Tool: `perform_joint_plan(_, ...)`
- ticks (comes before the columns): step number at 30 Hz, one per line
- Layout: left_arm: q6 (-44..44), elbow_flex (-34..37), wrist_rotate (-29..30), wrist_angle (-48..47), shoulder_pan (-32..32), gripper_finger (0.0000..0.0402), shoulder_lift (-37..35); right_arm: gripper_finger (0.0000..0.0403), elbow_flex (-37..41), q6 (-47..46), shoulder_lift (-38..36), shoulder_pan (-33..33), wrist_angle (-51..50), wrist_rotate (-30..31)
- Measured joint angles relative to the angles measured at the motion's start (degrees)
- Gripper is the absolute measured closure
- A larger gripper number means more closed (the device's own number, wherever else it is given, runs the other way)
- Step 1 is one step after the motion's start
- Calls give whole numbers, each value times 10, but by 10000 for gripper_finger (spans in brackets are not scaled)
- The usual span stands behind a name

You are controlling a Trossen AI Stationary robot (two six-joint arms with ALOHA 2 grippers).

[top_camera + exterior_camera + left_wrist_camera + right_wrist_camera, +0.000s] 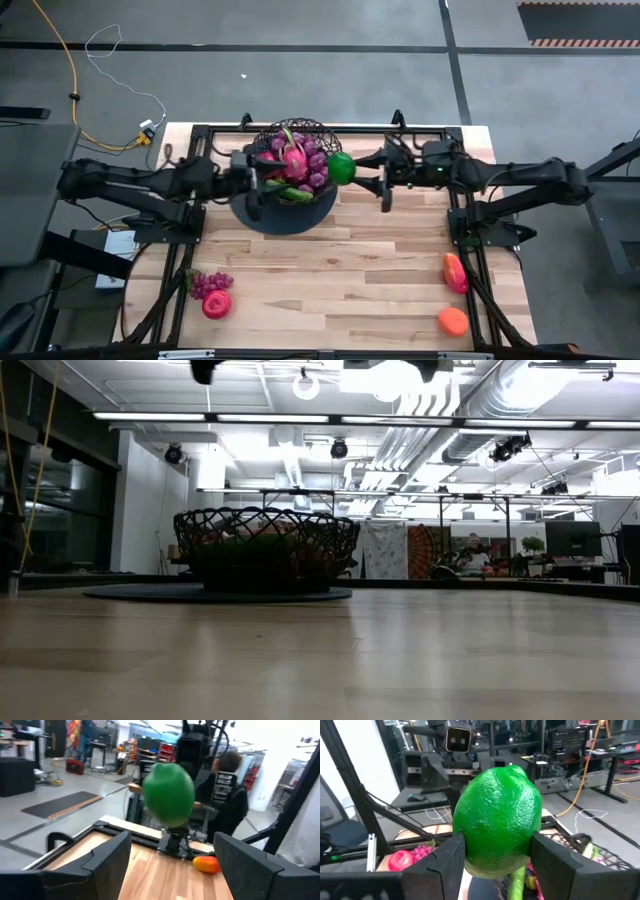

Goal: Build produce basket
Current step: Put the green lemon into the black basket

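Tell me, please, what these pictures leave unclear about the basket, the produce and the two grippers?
- Basket contents: high view, the left gripper covers part; low view, the mesh blurs them.
- Green round fruit: right wrist view, it hides much of the basket behind.
- Loose produce: absent from the low view; high view too small to name the red fruit beside the grapes.

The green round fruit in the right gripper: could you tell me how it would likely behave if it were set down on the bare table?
The green round fruit looks rounded, so it would probably roll. Its skin seems glossy and pebbled, perhaps slippery. The right gripper pinches it undented, so it's likely stiff.
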State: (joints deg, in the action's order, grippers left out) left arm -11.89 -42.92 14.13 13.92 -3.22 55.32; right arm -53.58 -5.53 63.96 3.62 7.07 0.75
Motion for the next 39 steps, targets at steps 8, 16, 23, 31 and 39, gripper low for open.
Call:
perform_joint_plan(8, -19, -19, -18, 100, 0, 128, 106, 212, 0, 0, 60, -17, 80, -19)
perform_joint_plan(16, 10, -81, 2, 99, 0, 128, 183, 212, 0, 0, 71, -33, 101, -11)
perform_joint_plan(23, 19, -97, 2, 99, -1, 128, 200, 212, 0, 2, 69, -33, 96, -13)
perform_joint_plan(31, 24, -97, 0, 99, -1, 162, 196, 212, 0, -10, 68, -34, 95, -9)
perform_joint_plan(39, 24, -99, -4, 98, -1, 217, 198, 210, 0, -34, 40, -33, 65, 17)
